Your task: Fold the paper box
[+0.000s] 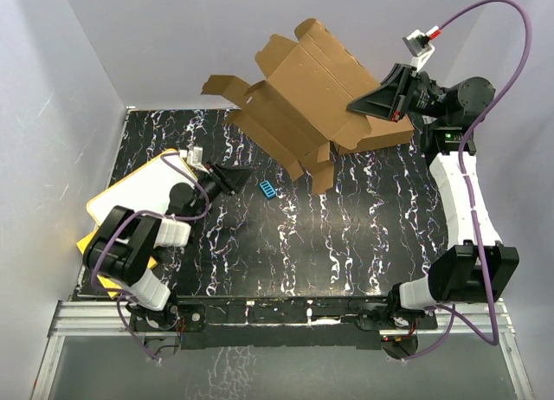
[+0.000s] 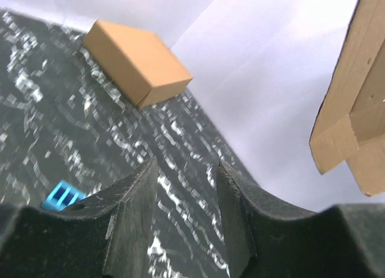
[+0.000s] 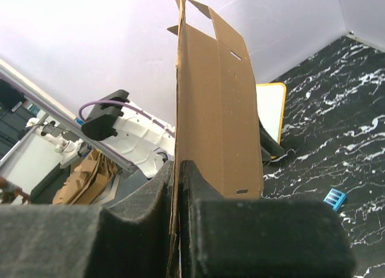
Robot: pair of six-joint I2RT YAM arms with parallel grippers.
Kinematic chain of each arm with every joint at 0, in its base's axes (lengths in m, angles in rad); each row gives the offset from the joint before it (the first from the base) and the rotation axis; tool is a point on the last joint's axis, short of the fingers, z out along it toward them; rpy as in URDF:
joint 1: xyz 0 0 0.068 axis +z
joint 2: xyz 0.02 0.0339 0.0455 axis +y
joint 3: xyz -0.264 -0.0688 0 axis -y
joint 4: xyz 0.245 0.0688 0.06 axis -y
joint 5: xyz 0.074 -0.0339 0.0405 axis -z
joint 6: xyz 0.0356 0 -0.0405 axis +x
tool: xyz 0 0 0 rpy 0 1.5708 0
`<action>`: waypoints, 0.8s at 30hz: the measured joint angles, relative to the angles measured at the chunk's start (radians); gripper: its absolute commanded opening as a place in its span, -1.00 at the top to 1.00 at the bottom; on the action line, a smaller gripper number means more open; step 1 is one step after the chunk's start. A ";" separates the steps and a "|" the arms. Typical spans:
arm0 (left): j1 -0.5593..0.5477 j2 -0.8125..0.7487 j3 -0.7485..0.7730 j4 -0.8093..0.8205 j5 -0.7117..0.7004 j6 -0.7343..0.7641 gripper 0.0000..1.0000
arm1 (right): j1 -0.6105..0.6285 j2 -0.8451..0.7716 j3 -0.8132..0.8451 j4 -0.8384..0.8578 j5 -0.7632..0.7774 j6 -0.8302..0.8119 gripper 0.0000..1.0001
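Observation:
The paper box (image 1: 299,93) is a partly folded brown die-cut cardboard sheet with flaps, held tilted in the air above the far middle of the black marbled table (image 1: 346,235). My right gripper (image 1: 355,106) is shut on its right edge. In the right wrist view the sheet (image 3: 216,109) stands edge-on between the closed fingers of the right gripper (image 3: 178,169). My left gripper (image 1: 238,182) is open and empty, low over the table to the left of and below the sheet. In the left wrist view the left gripper (image 2: 183,169) shows table between its fingers, and a corner of the sheet (image 2: 355,97) hangs at the right.
A ready-made brown box (image 1: 385,133) sits at the far right, also in the left wrist view (image 2: 138,61). A small blue piece (image 1: 267,190) lies just right of the left gripper. A white board with a yellow rim (image 1: 143,201) lies at the left edge.

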 measured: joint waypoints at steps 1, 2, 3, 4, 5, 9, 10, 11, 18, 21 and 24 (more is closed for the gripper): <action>0.000 0.027 0.034 0.024 0.010 -0.011 0.16 | 0.000 0.000 0.013 0.026 -0.002 0.023 0.84; 0.000 0.047 0.063 0.040 0.014 -0.021 0.16 | 0.000 -0.001 0.023 0.049 -0.002 0.042 0.84; 0.000 0.073 0.108 0.060 0.023 -0.036 0.16 | 0.000 -0.003 0.024 0.069 -0.002 0.057 0.85; 0.000 0.090 0.143 0.072 0.031 -0.047 0.16 | 0.000 -0.005 0.024 0.082 -0.003 0.072 0.84; 0.000 0.102 0.173 0.079 0.035 -0.057 0.15 | 0.000 -0.005 0.024 0.093 -0.003 0.082 0.85; -0.006 0.132 0.291 0.109 0.060 -0.094 0.16 | 0.000 -0.005 0.006 0.119 -0.004 0.117 0.84; -0.008 0.135 0.310 0.114 0.064 -0.101 0.16 | 0.000 -0.005 -0.001 0.122 -0.005 0.121 0.84; -0.010 0.135 0.319 0.118 0.067 -0.106 0.17 | 0.000 -0.005 -0.005 0.123 -0.005 0.124 0.84; -0.018 0.121 0.308 0.129 0.108 -0.135 0.09 | 0.000 -0.005 -0.017 0.024 0.003 0.034 0.85; -0.019 0.084 0.276 0.127 0.136 -0.137 0.03 | 0.000 -0.003 -0.018 -0.024 0.016 -0.013 0.85; -0.019 0.046 0.257 0.128 0.162 -0.136 0.00 | -0.001 -0.003 -0.021 -0.051 0.026 -0.043 0.84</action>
